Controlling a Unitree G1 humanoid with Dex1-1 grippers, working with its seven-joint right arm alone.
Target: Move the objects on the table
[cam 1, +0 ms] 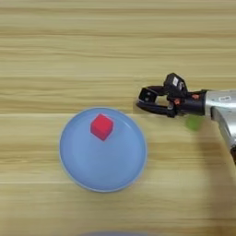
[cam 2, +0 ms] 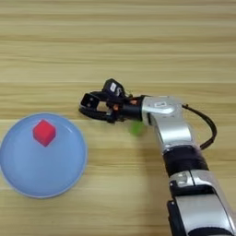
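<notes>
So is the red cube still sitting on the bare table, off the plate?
No, the red cube rests on the blue plate, in its upper part, clear of the right gripper.
</notes>
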